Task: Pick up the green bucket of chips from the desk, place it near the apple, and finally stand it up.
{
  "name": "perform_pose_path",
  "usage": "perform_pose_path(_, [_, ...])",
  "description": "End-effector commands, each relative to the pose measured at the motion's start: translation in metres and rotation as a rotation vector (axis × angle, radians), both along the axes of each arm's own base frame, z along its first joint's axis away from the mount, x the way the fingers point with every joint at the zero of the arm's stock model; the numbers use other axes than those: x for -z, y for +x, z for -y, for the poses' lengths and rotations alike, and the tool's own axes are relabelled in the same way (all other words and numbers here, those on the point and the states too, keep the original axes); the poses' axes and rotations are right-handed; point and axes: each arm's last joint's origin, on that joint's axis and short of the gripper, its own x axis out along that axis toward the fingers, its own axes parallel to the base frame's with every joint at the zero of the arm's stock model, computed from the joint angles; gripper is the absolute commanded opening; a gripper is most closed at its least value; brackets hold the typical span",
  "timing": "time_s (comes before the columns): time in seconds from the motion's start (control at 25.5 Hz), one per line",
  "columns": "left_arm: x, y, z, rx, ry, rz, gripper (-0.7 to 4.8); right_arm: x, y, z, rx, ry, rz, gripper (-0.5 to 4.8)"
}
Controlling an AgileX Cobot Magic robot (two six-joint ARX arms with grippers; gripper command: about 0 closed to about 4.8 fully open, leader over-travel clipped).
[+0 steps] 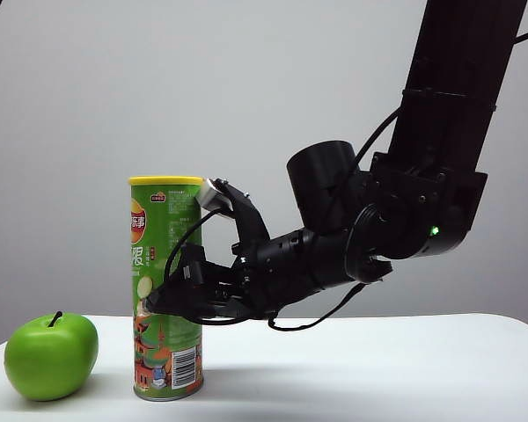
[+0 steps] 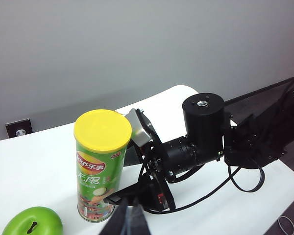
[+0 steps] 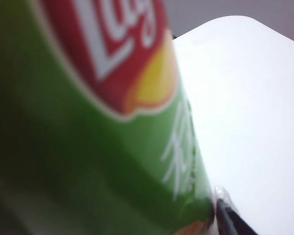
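- desk (image 1: 405,369): white top, carries everything; the wall behind is plain grey.
- right arm: big black arm comes down from the upper right in the exterior view and reaches across toward the can.
- green bucket of chips (image 1: 165,286): stands upright on the desk, yellow lid on top, base flat, just beside the apple, not touching it.
- apple (image 1: 51,356): green, stem up, sits on the desk at the can's left in the exterior view.
- right gripper (image 1: 172,303): at the can's lower-middle, jaws spread wide around the body. Can't confirm from the pictures that the pads press on it. Looks like a release, or a grip at full width.
- left gripper (image 2: 130,223): only a dark sliver shows at the edge of its own wrist view; jaws together, holding nothing. It hangs above, well away from the can.
- Progress, my read: pick, place near apple and stand-up all look done. Only left is backing the right gripper off without knocking the can over.
- View differences: left wrist view gives the lid top, a wall socket (image 2: 18,128) and the desk's far rounded edge. Exterior view shows the barcode and the can's flat footing. Right wrist view is just the blurred logo up close plus one fingertip (image 3: 228,210).
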Motion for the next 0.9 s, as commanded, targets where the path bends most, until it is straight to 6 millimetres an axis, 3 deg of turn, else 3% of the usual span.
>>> perform_pose_path(0.04, [-0.001,0.000,0.000,0.004,-0.003,0.002,-0.05,-0.003,0.002,0.004,-0.010,-0.012,0.001,4.79])
perform_pose_path(0.27, [0.000,0.000,0.000,0.009,0.017,0.011,-0.05,-0.022,0.010,0.029,0.003,-0.117,-0.042,4.79])
perform_pose_path(0.51, [0.000,0.000,0.000,0.009,0.019,0.011,-0.05,-0.008,-0.006,0.039,-0.075,-0.254,-0.300,4.79])
perform_pose_path(0.59, [0.001,0.000,0.000,0.012,0.033,0.015,-0.05,-0.013,-0.012,0.044,-0.101,-0.319,-0.307,4.79])
perform_pose_path(0.67, [0.003,-0.001,-0.001,-0.007,0.046,-0.007,-0.05,-0.032,-0.016,0.048,-0.095,-0.370,-0.266,4.79])
perform_pose_path(0.9, [0.010,-0.007,-0.003,-0.016,0.081,-0.068,-0.05,-0.128,-0.034,0.064,0.011,-0.328,-0.047,4.79])
